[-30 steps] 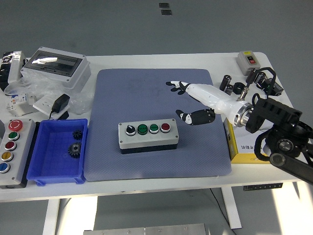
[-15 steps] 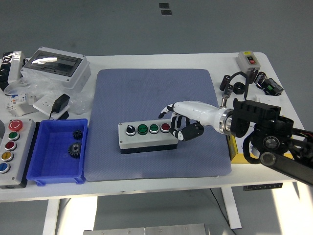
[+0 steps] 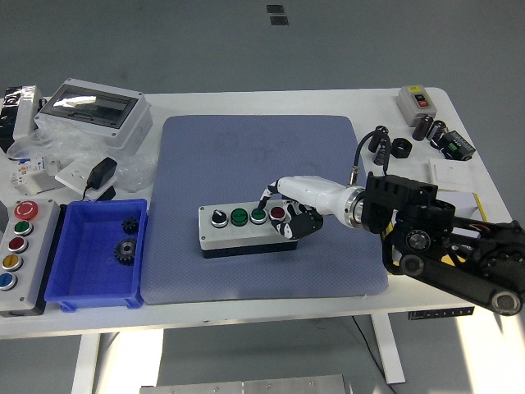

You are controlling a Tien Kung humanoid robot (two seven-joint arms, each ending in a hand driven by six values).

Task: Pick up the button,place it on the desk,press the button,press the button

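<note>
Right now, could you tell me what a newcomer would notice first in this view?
The right robot hand, white with black fingers, is at the red button end of the grey button box in the middle of the blue mat. On the table's left side, a bright blue bin holds two dark gears.

Right hand (image 3: 289, 212) on button box (image 3: 248, 227), blue mat (image 3: 246, 148).

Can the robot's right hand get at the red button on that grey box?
Probably yes: the right hand is already at the button box's right end, over the red button, nothing between.
</note>
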